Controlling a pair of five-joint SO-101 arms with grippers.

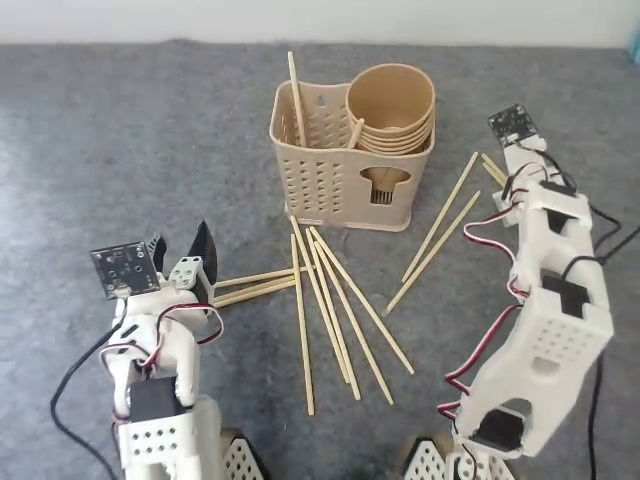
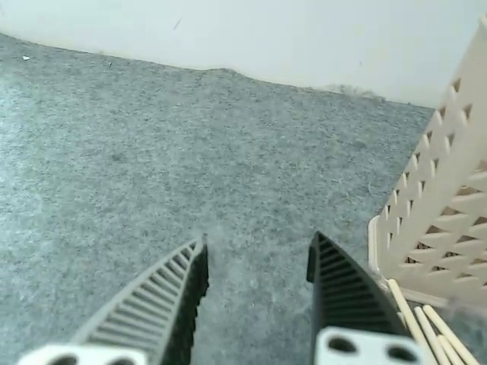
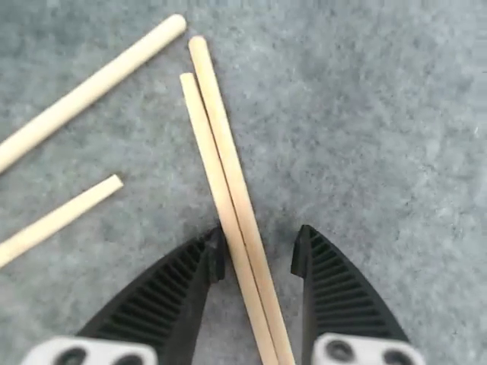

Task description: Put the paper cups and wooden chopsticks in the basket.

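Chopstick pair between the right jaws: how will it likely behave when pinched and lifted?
The chopstick pair looks thin, straight and wooden, so probably stiff and light. Two loose rounded sticks lying side by side may roll or split apart when pinched.

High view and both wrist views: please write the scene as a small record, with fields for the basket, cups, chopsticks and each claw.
Basket: beige perforated plastic basket, upright on grey carpet.
Cups: stack of brown paper cups, inside the basket.
Stored: a wooden chopstick leaning in the basket.
Loose: fan of wooden chopsticks in front of the basket.
Left claw: open, empty.
Right claw: open, straddling a pair of wooden chopsticks.
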